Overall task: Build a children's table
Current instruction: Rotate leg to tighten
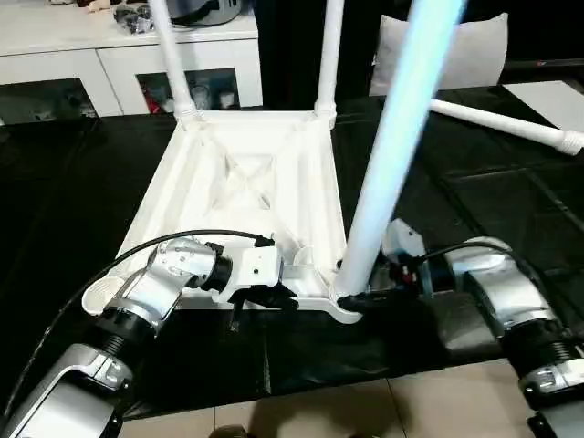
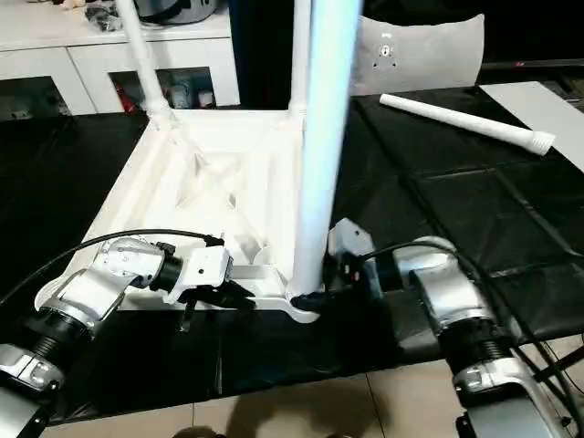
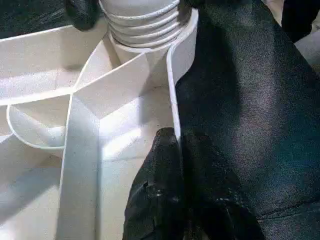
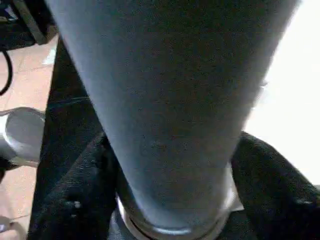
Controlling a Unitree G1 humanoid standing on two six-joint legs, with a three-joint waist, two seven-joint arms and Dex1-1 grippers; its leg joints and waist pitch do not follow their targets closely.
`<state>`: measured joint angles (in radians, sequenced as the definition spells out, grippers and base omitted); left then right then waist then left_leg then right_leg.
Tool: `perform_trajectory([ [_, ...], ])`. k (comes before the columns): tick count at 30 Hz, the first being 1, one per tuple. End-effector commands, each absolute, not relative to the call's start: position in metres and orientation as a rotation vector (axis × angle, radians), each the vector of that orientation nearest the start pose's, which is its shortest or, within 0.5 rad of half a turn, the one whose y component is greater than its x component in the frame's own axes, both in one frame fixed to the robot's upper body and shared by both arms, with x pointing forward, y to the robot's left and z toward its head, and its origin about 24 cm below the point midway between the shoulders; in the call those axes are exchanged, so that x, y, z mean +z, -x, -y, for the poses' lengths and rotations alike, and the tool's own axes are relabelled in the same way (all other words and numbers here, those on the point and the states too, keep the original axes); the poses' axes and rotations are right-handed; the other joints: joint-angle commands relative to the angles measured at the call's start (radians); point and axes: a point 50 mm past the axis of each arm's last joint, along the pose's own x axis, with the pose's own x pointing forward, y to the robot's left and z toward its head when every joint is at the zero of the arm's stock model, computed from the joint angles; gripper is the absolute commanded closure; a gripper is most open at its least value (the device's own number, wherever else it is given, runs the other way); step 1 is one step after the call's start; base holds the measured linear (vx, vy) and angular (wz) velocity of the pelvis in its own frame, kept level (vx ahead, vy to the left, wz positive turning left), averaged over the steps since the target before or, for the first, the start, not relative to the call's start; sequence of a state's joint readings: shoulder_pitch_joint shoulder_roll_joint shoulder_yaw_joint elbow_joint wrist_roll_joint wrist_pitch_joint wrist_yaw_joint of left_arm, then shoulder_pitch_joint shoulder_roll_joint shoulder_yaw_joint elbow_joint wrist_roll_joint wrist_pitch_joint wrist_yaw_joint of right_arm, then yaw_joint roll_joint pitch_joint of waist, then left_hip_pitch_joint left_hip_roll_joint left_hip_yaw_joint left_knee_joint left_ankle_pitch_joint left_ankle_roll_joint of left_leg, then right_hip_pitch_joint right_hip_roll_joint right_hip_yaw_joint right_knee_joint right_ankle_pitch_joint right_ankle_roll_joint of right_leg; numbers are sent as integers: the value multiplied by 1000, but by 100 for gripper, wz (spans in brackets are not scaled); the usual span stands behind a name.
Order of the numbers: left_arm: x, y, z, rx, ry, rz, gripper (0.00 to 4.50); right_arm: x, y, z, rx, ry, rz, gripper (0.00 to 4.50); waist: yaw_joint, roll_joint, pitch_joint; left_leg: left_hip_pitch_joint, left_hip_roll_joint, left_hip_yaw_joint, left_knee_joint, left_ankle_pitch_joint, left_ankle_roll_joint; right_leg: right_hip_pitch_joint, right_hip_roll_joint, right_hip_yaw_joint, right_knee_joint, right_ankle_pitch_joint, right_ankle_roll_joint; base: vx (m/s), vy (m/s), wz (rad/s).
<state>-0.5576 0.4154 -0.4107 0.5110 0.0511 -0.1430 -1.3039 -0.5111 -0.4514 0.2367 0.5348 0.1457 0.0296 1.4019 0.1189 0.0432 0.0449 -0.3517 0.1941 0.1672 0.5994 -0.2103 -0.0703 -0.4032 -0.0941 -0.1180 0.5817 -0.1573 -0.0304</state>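
- Nearest to me, my two silver forearms reach in from below, one on each side of the near edge of the work.
- My left gripper [image 1: 265, 297] is pinched shut on the near rim of the white plastic tabletop [image 1: 196, 182]; in the left wrist view its black fingers [image 3: 165, 200] press together on that thin upright wall.
- My right gripper [image 1: 351, 297] sits at the base of the nearest long round white leg [image 1: 397, 137], one black finger [image 4: 75, 200] on each side of it, close against it; whether they truly clamp it I cannot tell.
- That leg stands upright in the near right corner socket, its ribbed threaded end [image 3: 145, 25] showing at the socket's mouth.
- One tabletop lies upside down on the black cloth-covered work surface [image 1: 64, 210], diagonally ribbed underside facing up.
- Four legs counted: three stand in sockets, namely the near right one, the far left leg [image 1: 172, 55] and the far right leg [image 1: 329, 55].
- One loose leg [image 1: 506, 123] lies flat on the black surface, well apart to the right.
- One socket, the near left corner socket [image 1: 96, 297], holds no leg.
- One white cabinet with glass doors [image 1: 109, 64] stands behind the table.
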Motion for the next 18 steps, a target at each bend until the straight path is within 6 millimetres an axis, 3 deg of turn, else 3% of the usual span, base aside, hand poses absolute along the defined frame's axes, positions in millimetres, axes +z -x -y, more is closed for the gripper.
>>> perform_trajectory([
  [1,48,-287,-106,-1721,-689,-322,450,60,-301,159,1484,287,-372,143,-6,-14,-71,-1,41,-2,-67,-107,91,60,-61,56,-49,-218,-201,0,0,0],
  [8,47,-286,-108,-1650,-597,-328,450,54,-293,156,1474,219,-374,179,-7,-10,-71,-2,43,-2,-68,-112,86,62,-62,57,-48,-213,-204,0,0,0],
  [10,48,-284,-106,-1571,-509,-317,450,47,-289,149,1432,136,-412,180,-8,-5,-71,-3,43,-4,-67,-105,85,63,-61,56,-47,-204,-206,0,0,0],
  [12,48,-282,-102,-1508,-438,-309,450,38,-287,140,1362,83,-463,181,-12,-8,-67,-4,44,-4,-72,-128,74,64,-60,55,-50,-245,-195,0,0,0],
  [15,46,-279,-92,-1396,-388,-298,450,30,-296,119,1190,46,-431,181,-30,-5,-55,-2,36,-5,-81,-200,37,58,-59,52,-72,-395,-152,0,0,0],
  [17,46,-279,-88,-1343,-371,-295,450,28,-302,110,1108,22,-413,181,-55,-9,-49,-5,32,-11,-85,-249,9,60,-60,48,-82,-496,-108,0,0,0],
  [18,47,-279,-83,-1309,-360,-290,450,26,-307,105,1044,8,-407,182,-72,-9,-45,4,24,-13,-81,-304,-1,54,-61,38,-99,-603,-68,-52,5,-11],
])
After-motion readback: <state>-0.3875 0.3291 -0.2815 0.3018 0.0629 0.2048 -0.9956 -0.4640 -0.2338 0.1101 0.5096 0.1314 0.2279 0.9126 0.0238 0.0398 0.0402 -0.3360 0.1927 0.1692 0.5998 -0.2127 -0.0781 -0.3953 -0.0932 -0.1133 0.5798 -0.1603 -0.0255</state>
